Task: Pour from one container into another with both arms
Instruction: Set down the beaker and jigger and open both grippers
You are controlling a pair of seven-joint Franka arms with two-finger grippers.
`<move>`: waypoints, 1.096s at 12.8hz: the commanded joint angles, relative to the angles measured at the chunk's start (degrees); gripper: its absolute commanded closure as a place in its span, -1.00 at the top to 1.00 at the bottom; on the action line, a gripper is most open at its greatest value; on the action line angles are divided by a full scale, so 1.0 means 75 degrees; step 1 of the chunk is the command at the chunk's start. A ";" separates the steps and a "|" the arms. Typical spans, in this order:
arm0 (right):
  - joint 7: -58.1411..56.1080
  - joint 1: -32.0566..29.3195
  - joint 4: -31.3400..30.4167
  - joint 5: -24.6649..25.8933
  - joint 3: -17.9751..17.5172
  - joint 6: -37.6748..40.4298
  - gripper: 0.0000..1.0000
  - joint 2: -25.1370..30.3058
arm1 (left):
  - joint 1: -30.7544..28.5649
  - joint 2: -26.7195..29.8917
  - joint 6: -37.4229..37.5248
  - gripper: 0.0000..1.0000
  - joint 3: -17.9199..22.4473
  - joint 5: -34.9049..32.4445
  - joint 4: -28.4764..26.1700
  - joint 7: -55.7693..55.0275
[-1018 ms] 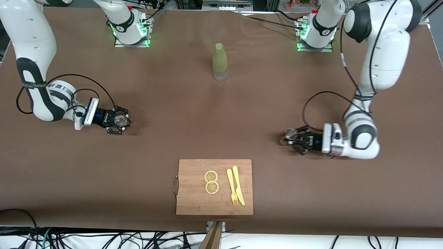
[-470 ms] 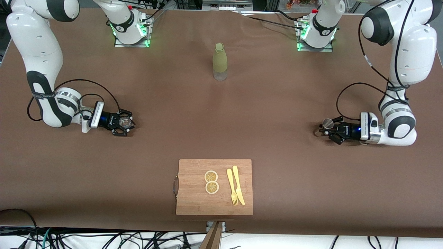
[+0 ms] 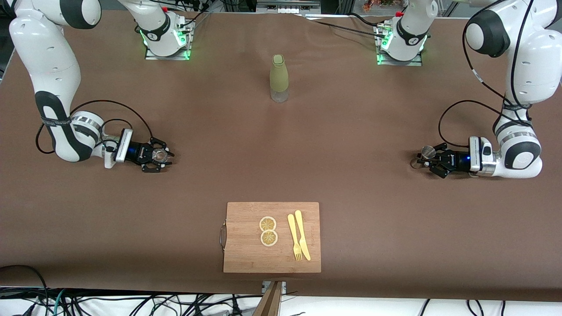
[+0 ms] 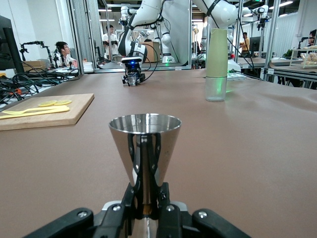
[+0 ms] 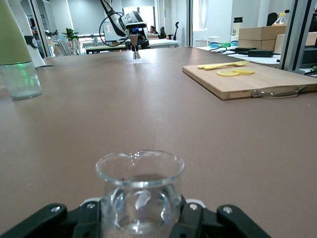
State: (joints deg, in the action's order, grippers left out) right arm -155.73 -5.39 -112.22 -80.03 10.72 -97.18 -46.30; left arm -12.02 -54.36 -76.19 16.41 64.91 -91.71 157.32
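**At Both Table Ends, Jigger and Tumbler in the Grippers**

Toward the left arm's end from the cutting board (image 3: 272, 237), the left gripper (image 3: 432, 159) sits low at the table, fingers closed on the waist of the upright steel jigger (image 4: 144, 148). Toward the right arm's end from the board, the right gripper (image 3: 154, 155) clasps the clear glass tumbler (image 5: 140, 192), also upright.

Steel hourglass jigger (image 3: 426, 152) upright, open cone up, waist clamped in left end effector (image 3: 432, 160) at the left arm's end of the tabletop. Small clear glass tumbler (image 3: 158, 154) upright, gripped by right end effector (image 3: 154, 156) at the right arm's end.
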 commanded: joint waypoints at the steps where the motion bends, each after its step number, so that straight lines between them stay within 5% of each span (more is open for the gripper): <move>1: -0.0354 -0.0113 0.0126 0.0147 0.0117 0.0160 0.99 -0.0085 | -0.0014 -0.0169 0.0151 -1.00 0.0027 -0.0205 -0.0124 0.1206; 6: -0.0307 -0.0242 0.0114 0.0673 0.0374 0.0137 0.99 0.0090 | -0.0072 -0.0474 0.0140 -0.98 0.0027 -0.0205 -0.0089 0.1500; 7: -0.0260 -0.0289 0.0114 0.0895 0.0514 0.0149 0.99 0.0149 | -0.0084 -0.0509 0.0140 -0.81 0.0027 -0.0217 -0.0077 0.1489; 8: -0.0260 -0.0312 0.0114 0.1013 0.0620 0.0137 0.99 0.0219 | -0.0084 -0.0521 0.0140 -0.38 0.0027 -0.0217 -0.0054 0.1489; 9: -0.0225 -0.0313 0.0114 0.1095 0.0830 0.0137 0.98 0.0254 | -0.0096 -0.0521 0.0140 0.99 0.0027 -0.0228 -0.0031 0.1489; 14: 0.0709 -0.0395 0.0032 0.1879 0.1183 -0.0470 0.98 0.0991 | -0.0108 -0.0346 0.0140 1.00 0.0355 -0.0939 0.0623 -0.0157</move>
State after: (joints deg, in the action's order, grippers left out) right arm -154.05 -7.80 -110.95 -69.23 19.74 -98.70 -42.66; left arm -12.83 -57.97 -75.68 17.86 62.50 -90.23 156.08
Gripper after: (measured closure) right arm 0.009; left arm 0.137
